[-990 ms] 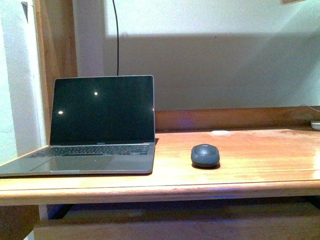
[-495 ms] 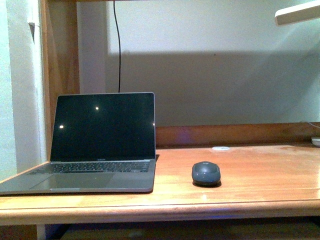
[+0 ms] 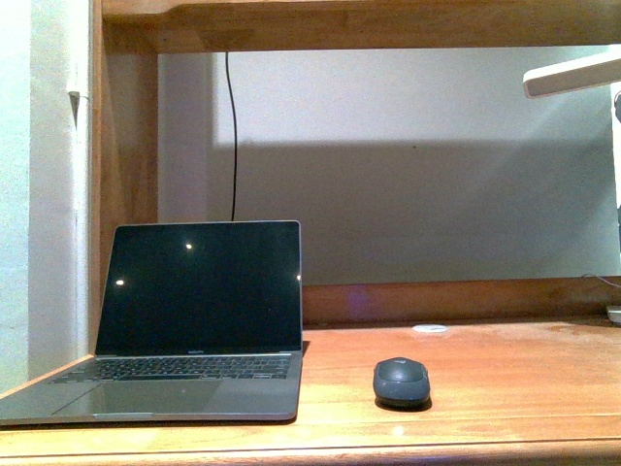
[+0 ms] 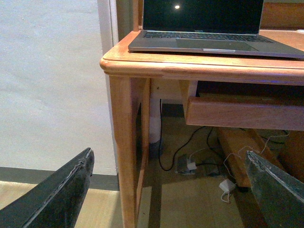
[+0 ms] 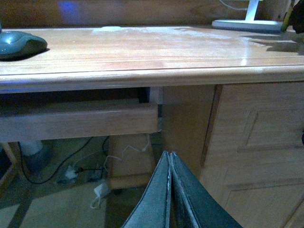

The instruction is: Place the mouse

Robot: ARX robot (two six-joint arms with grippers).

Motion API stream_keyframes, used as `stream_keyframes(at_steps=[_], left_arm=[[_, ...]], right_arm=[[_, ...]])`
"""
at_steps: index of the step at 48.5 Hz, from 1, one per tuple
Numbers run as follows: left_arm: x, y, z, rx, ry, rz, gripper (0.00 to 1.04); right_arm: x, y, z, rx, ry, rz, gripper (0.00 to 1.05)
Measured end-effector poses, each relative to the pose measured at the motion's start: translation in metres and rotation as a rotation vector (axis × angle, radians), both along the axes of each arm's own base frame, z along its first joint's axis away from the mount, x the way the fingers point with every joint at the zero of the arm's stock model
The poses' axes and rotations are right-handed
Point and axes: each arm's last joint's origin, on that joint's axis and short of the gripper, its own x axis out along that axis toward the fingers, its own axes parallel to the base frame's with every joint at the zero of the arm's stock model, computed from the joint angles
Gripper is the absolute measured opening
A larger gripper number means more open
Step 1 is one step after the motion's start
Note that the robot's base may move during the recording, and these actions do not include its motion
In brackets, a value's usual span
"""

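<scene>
The dark grey mouse [image 3: 401,381] lies on the wooden desk [image 3: 505,388], to the right of the open laptop [image 3: 184,320]. It also shows in the right wrist view [image 5: 21,44] on the desk top. Neither gripper is in the front view. My left gripper [image 4: 171,190] is open and empty, below desk level in front of the desk's left leg [image 4: 127,152]. My right gripper [image 5: 170,185] is shut with nothing between its jaws, below the desk edge, apart from the mouse.
A small flat white disc [image 3: 429,328] lies at the back of the desk. A white lamp arm [image 3: 572,73] hangs at the upper right, its base [image 5: 247,23] on the desk. A drawer [image 5: 78,124] sits under the top, cables [image 4: 199,161] on the floor.
The front view has tilted upward: the desk, laptop and mouse sit lower in frame, and the shelf above and the lamp arm have come into view. The mouse has not moved on the desk.
</scene>
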Motion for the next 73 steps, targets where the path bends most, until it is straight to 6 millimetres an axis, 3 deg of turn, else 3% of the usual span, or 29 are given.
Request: stream_keyframes(at_steps=[27, 32, 38, 44, 56, 73], left_arm=[[0.000, 0.000, 0.000, 0.000, 0.000, 0.000, 0.97], [0.000, 0.000, 0.000, 0.000, 0.000, 0.000, 0.97], [0.000, 0.000, 0.000, 0.000, 0.000, 0.000, 0.97], [0.000, 0.000, 0.000, 0.000, 0.000, 0.000, 0.97], [0.000, 0.000, 0.000, 0.000, 0.000, 0.000, 0.97], [0.000, 0.000, 0.000, 0.000, 0.000, 0.000, 0.97]], right_arm=[[-0.015, 0.000, 0.001, 0.000, -0.016, 0.000, 0.03], [-0.016, 0.000, 0.001, 0.000, -0.019, 0.000, 0.15], [-0.016, 0.000, 0.001, 0.000, -0.021, 0.000, 0.43], [-0.016, 0.000, 0.001, 0.000, -0.021, 0.000, 0.64], [-0.016, 0.000, 0.001, 0.000, -0.021, 0.000, 0.98], [-0.016, 0.000, 0.001, 0.000, -0.021, 0.000, 0.97]])
